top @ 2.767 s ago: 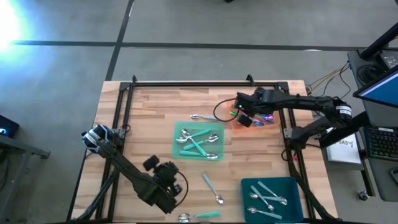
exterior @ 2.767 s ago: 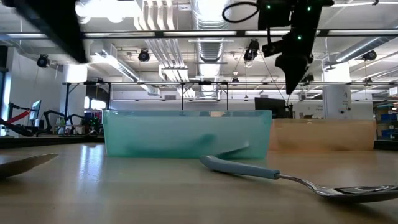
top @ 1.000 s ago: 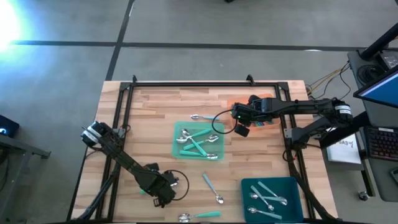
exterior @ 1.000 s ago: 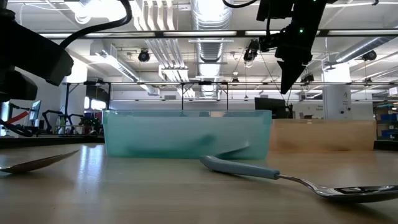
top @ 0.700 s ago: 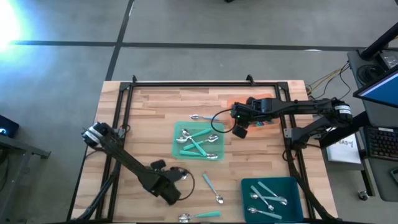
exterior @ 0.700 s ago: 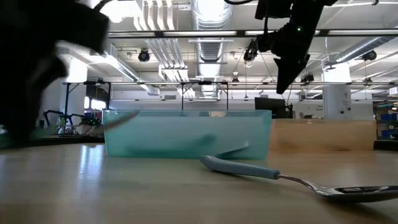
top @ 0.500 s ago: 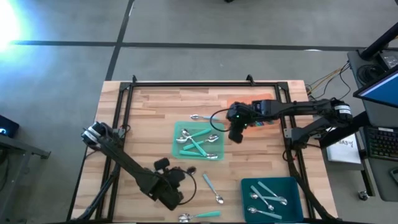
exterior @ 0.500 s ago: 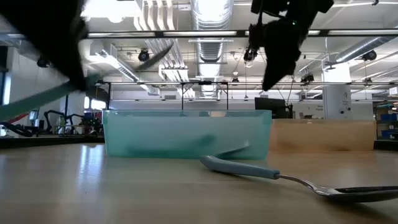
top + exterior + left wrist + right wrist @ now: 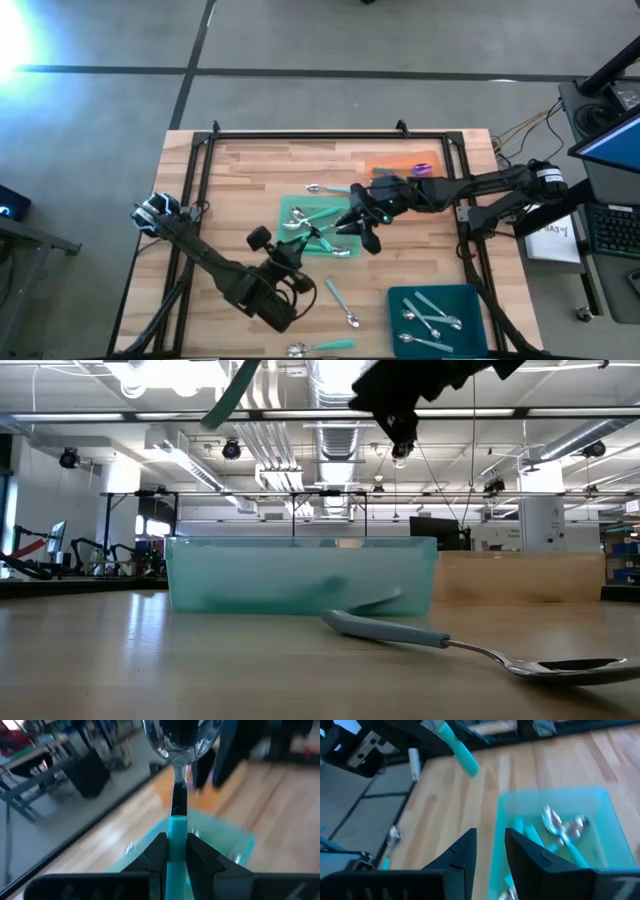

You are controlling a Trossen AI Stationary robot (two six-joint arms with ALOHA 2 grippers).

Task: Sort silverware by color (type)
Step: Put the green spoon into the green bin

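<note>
While the left tool [image 9: 175,851] grips a teal-handled spoon [image 9: 179,750] above the green tray [image 9: 288,210] mid-bench, lower before releasing; right tool [image 9: 489,851], empty and parted, hovers over the tray's right edge.

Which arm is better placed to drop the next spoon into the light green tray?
Left. Its end effector is shut on a teal-handled spoon near the light green tray. The right end effector hangs open over that tray, holding nothing.
</note>
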